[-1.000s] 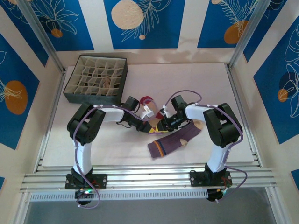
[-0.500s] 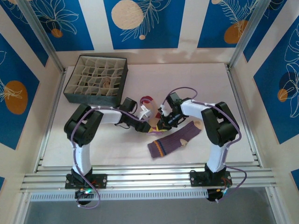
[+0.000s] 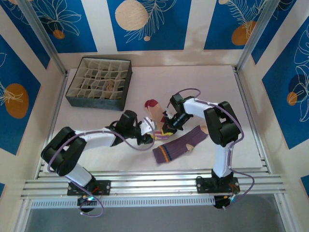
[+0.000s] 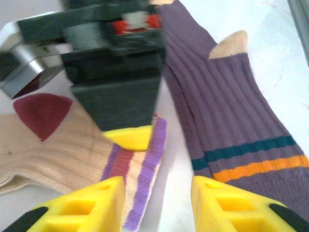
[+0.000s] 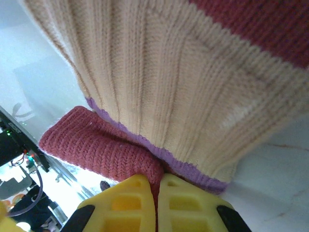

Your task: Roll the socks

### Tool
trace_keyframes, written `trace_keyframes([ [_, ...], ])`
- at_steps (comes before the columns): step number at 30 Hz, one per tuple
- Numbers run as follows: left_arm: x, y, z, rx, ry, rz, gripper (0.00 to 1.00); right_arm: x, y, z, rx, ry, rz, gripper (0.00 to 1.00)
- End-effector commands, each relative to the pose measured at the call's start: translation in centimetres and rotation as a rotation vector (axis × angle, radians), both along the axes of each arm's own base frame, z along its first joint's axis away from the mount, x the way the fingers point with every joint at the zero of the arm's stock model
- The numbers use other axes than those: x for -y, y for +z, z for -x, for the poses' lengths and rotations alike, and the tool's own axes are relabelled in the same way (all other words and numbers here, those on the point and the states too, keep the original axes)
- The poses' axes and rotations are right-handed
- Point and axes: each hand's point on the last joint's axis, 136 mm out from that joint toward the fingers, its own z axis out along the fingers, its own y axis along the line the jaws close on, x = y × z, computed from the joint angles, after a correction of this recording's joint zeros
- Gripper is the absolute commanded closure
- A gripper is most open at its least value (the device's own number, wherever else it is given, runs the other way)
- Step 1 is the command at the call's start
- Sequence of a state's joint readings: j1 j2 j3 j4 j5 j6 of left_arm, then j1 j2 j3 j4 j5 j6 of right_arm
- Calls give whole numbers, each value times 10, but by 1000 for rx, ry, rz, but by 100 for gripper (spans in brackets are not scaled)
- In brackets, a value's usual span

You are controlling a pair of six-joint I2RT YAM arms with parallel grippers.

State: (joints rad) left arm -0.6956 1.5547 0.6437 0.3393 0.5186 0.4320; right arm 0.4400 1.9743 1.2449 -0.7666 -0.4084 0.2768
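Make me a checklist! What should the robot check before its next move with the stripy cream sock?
1. The right jaws shut on the cream sock at its cuff: ok.
2. The left jaws open and ready: ok.
3. The cuff in the gap of the left jaws: ok, its edge lies there, close to one finger.
4. The purple sock clear of the left jaws: cannot tell; the other finger overlaps it in the left wrist view.
5. The cream sock rolled: not ok, it lies flat.
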Motion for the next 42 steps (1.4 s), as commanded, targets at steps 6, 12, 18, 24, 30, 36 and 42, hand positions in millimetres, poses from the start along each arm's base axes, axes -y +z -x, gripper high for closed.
trace_keyframes([
  [6, 10, -7, -17, 369, -69, -123, 65, 19, -21, 15, -110, 26, 106, 100],
  [12, 20, -22, -16, 438, -121, -174, 65, 20, -22, 16, -135, 34, 103, 100],
  [18, 27, -41, -14, 469, -166, -226, 63, 19, -21, 16, -152, 38, 91, 100],
  [24, 25, -66, -15, 467, -193, -312, 62, 10, -9, 15, -159, 51, 4, 98],
  [30, 15, -85, -6, 296, -234, -442, 92, 9, 14, 11, -115, 94, -67, 75],
  [36, 17, -75, 12, 48, -255, -426, 100, 23, 37, -10, 7, -1, -137, 53],
  [42, 22, -65, 19, -269, -220, -407, 100, 24, 56, -19, 144, -96, -269, 54],
])
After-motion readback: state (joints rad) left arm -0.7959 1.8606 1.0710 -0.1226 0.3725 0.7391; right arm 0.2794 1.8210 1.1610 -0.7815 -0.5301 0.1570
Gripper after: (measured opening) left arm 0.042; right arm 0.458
